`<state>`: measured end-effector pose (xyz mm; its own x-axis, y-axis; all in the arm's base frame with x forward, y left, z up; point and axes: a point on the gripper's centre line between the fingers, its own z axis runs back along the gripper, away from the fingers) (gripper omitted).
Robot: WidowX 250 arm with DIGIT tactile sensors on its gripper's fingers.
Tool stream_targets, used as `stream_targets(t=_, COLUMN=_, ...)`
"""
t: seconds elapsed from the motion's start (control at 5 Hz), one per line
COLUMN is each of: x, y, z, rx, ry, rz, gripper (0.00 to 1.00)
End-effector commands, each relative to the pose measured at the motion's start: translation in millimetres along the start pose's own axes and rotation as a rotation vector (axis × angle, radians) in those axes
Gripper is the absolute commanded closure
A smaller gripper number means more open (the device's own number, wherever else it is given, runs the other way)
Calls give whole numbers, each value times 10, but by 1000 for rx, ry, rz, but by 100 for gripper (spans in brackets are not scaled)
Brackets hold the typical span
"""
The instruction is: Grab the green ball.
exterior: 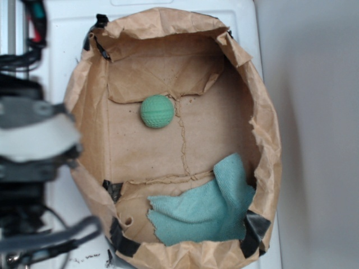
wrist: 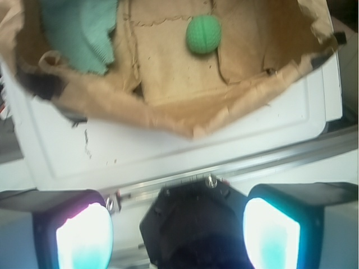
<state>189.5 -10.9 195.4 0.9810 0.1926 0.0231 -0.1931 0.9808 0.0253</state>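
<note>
The step in hand looks like the approach: the gripper (wrist: 178, 235) hangs outside the paper bag (exterior: 263, 112), over its left rim in the exterior view. To do it well, it should probably clear that crumpled rim, travel rightward, and descend straight over the green ball (exterior: 157, 111) with the pads (wrist: 85, 235) straddling it. The ball lies alone on the bag's flat floor, toward the far edge and left of centre, well apart from the teal cloth (exterior: 207, 207) bunched in the near right corner. The jaws stand spread wide, holding and touching nothing.
</note>
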Motion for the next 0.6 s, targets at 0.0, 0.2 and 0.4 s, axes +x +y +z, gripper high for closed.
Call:
stream_targets(t=0.0, x=589, y=239, z=-186, rx=18, ry=-64, rz=101, gripper=0)
stream_targets(t=0.2, x=776, y=340, z=-291, rx=8, ry=-93, rz=100, gripper=0)
stream_targets(t=0.4, x=951, y=426, z=-415, rx=-20, ry=-97, rz=74, gripper=0)
